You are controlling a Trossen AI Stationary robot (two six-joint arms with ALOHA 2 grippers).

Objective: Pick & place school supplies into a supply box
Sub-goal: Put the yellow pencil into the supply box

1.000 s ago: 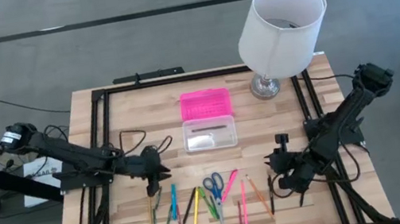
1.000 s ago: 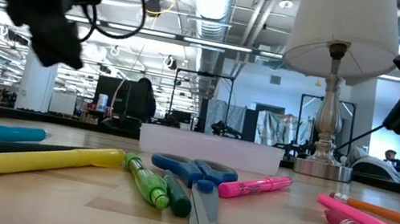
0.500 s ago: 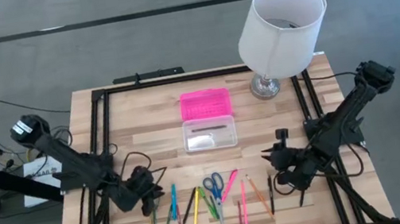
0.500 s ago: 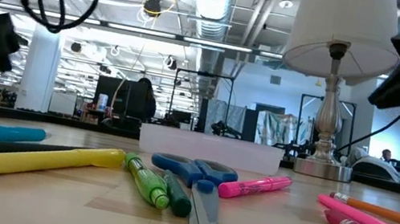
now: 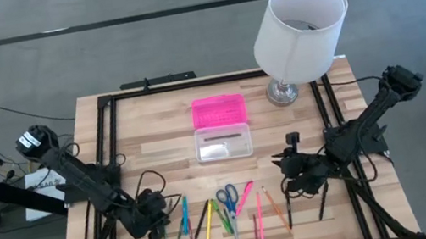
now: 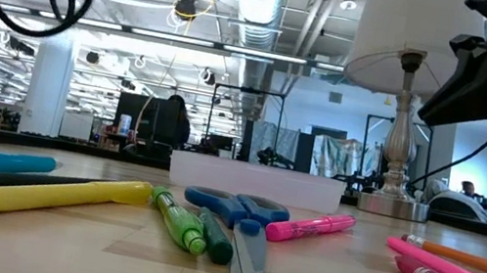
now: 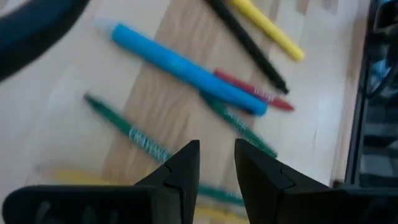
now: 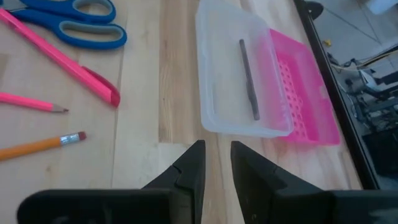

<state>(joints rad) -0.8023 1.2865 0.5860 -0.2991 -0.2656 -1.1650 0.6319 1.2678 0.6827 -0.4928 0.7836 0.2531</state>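
Several pens and pencils [image 5: 211, 218] and blue-handled scissors [image 5: 226, 196] lie flat in a row near the table's front edge. The clear box [image 5: 223, 144] stands mid-table with one dark pencil [image 8: 249, 78] in it. Its pink lid [image 5: 218, 111] lies behind it. My left gripper [image 5: 153, 219] hovers above the row's leftmost pencils, its fingers close together, over a green pencil [image 7: 124, 127] and a yellow pencil. My right gripper [image 5: 286, 172] hovers right of the row, its fingers close together and empty, pointing toward the box [image 8: 242, 81].
A lamp with a white shade [image 5: 299, 24] stands at the table's far right corner. A black frame [image 5: 109, 110] runs round the wooden top. Cables [image 5: 149, 147] lie left of the box. Bare wood [image 5: 284, 134] shows between the box and my right gripper.
My left gripper has gone from left of the box toward the table's near edge and a little left, down over the leftmost pencils. My right gripper has shifted a little toward the far edge and left. The supplies and box have kept still.
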